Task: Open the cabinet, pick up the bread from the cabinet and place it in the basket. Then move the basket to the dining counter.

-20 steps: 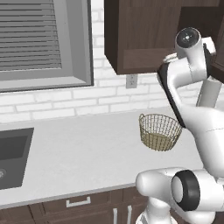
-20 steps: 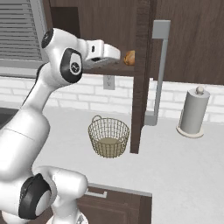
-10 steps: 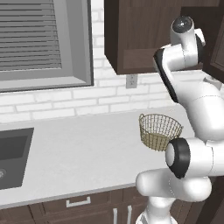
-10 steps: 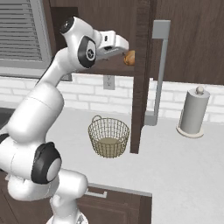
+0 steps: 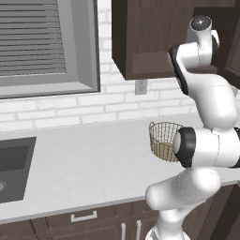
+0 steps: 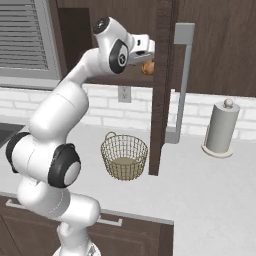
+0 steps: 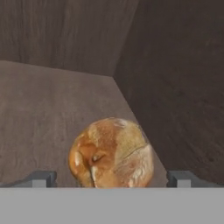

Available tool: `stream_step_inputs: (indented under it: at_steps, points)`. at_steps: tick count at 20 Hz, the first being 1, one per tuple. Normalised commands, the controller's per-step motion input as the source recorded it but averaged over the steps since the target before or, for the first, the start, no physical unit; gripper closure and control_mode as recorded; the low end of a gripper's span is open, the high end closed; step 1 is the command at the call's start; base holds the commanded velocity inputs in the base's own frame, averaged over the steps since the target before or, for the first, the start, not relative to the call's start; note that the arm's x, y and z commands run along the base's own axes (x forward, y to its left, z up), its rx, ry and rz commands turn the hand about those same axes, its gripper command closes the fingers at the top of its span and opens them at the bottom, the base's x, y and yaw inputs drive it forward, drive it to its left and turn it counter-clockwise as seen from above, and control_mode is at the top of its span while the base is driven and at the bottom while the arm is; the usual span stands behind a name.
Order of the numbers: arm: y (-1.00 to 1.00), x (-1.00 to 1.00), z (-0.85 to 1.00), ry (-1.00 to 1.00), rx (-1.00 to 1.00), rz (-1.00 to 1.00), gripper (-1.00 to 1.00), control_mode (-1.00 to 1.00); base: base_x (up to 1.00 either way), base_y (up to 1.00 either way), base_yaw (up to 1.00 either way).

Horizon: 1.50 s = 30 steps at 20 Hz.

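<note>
Presently my gripper [image 7: 112, 180] stands with its jaws wide apart, straddling the bread [image 7: 111, 152] on the cabinet [image 6: 165, 60] shelf, ready to close, I judge. The door hangs open; the basket [image 6: 124, 156] waits on the worktop below.

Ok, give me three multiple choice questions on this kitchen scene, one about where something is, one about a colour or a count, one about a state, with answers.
1. Where is the bread?
A. in the basket
B. on the shelf inside the cabinet
C. beside the sink

2. How many paper towel rolls stand on the worktop?
A. one
B. two
C. three

3. How is the claw?
A. shut on the bread
B. open, a fingertip on each side of the bread
C. shut on the door handle

Answers:
1 B, the bread lies on the cabinet shelf.
2 A, a single paper towel roll stands by the wall.
3 B, the fingertips stand wide apart.
</note>
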Motion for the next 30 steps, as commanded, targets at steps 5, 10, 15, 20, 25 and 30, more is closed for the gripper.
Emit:
stream_step_inputs:
  at_steps: [5, 10, 15, 20, 25, 30]
  points:
    - [-0.15, 0.11, -0.05, 0.02, 0.05, 0.00, -1.00, -1.00, 0.00, 0.00, 0.00]
    - [0.00, 0.09, -0.14, 0.01, 0.01, 0.00, -1.00, -1.00, 0.00, 0.00, 0.00]
    - [0.00, 0.17, -0.15, 0.00, 0.01, 0.00, -1.00, -1.00, 0.00, 0.00, 0.00]
    - [-0.05, 0.09, -0.04, 0.02, 0.03, 0.00, -1.00, -1.00, 0.00, 0.00, 0.00]
    - [-0.04, 0.03, 0.00, 0.02, 0.01, 0.00, -1.00, -1.00, 0.00, 0.00, 0.00]
    - [-0.09, 0.00, 0.00, 0.00, 0.00, 0.00, -1.00, -1.00, 0.00, 0.00, 0.00]
